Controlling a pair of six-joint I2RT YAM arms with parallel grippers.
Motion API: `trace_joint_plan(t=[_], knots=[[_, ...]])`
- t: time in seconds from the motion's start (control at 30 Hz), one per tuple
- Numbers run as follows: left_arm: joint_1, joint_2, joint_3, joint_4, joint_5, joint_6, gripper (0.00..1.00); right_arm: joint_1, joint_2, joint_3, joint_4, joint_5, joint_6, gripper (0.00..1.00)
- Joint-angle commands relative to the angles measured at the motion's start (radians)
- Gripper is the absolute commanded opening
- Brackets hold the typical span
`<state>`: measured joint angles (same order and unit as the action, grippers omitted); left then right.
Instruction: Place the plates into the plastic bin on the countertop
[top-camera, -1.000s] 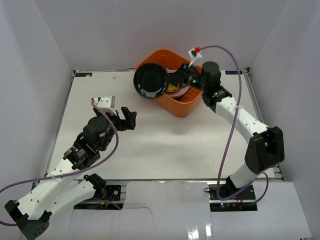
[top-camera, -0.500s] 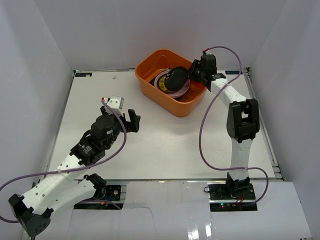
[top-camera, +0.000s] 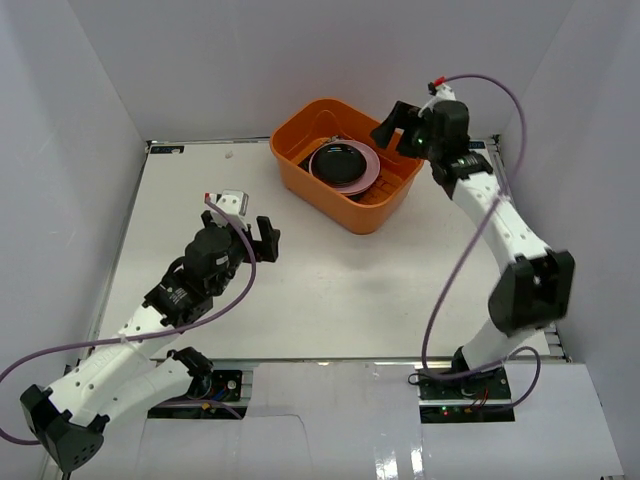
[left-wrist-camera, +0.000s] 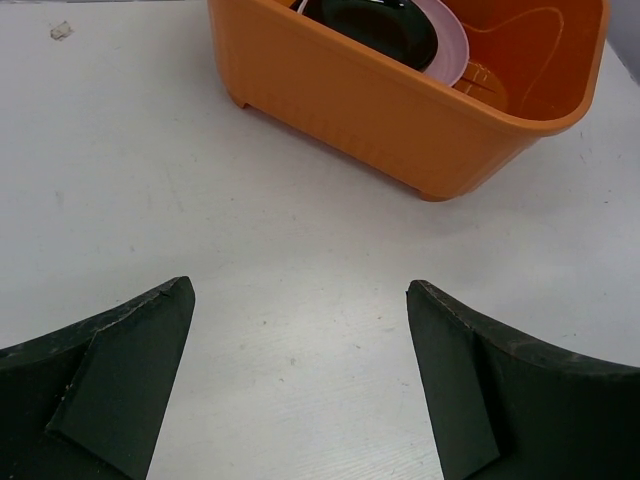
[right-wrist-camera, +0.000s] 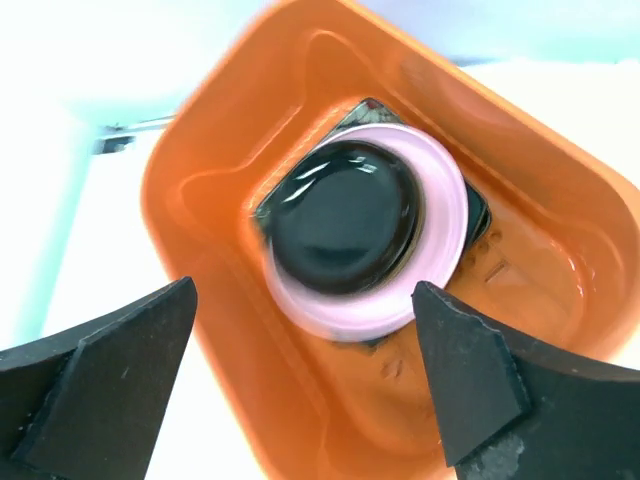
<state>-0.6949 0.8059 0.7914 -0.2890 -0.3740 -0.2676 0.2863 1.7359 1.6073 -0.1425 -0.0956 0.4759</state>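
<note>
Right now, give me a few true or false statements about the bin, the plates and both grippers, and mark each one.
1. The black plate lies on the pink plate inside the orange bin. True.
2. The right gripper is shut on the black plate. False: it is open above the bin, holding nothing.
3. The left gripper is open and empty. True.
4. A plate lies on the countertop beside the bin. False: every visible plate is in the bin.

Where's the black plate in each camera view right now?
Top external: black plate upper centre, inside the orange bin.
Left wrist: black plate at the top edge, partly cut off.
Right wrist: black plate at centre.
Shared landmark: the pink plate beneath it.
</note>
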Motion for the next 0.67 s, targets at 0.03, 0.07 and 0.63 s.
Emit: trace_joint_plan(t=[0.03, 0.07, 0.63], knots=[[0.005, -0.011, 0.041, 0.016, 0.018, -0.015, 0.98, 0.007, -0.342, -0.341, 0.135, -0.053, -0.075, 0.92], [0.005, -0.020, 0.052, 0.014, 0.021, -0.025, 0.98, 0.008, -0.469, -0.413, 0.173, -0.058, -0.083, 0.90], [0.005, -0.201, 0.075, -0.018, -0.017, -0.094, 0.98, 0.013, -1.403, -0.985, 0.018, 0.119, -0.137, 0.90]])
